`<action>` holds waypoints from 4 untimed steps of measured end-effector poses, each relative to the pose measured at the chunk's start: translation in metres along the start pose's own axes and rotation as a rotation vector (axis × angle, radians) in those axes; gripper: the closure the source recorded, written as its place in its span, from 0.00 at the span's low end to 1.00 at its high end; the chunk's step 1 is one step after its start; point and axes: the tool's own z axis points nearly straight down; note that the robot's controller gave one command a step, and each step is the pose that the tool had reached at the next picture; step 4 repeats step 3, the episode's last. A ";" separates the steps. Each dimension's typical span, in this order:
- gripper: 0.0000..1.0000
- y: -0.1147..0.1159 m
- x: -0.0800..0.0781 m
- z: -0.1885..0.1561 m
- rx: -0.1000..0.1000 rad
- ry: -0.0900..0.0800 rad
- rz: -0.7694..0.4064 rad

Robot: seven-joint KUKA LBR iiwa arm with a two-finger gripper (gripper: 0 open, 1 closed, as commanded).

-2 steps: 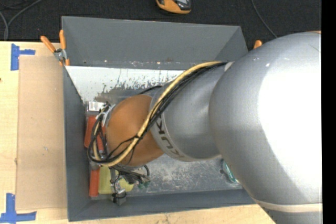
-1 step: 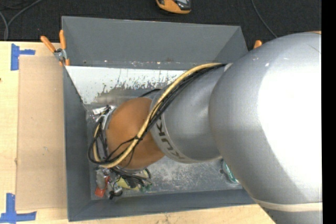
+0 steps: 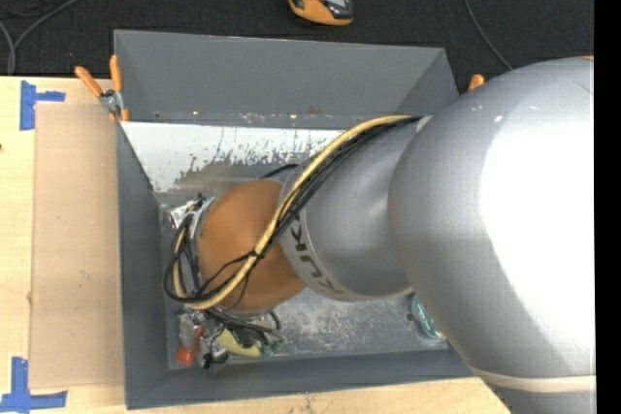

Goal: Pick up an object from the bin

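A small heap lies at the bin's front left corner, just below the arm's orange cover. It includes a small red-orange piece [image 3: 184,356], a yellow-green thing [image 3: 244,345] and some dark, thin parts I cannot make out. A crinkled silvery thing [image 3: 184,213] shows at the left wall, beside the cover's upper left edge. A teal-green thing [image 3: 422,317] peeks out from under the arm near the front right.
The grey arm, with its orange cover and looped black and yellow cables, reaches in from the right and hides most of the bin's floor. Only the speckled back slope and a strip of floor along the front show.
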 end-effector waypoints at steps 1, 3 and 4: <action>1.00 0.001 0.002 -0.039 0.000 0.007 0.001; 1.00 0.001 0.001 -0.113 -0.001 0.005 0.004; 1.00 0.001 0.001 -0.113 -0.001 0.005 0.004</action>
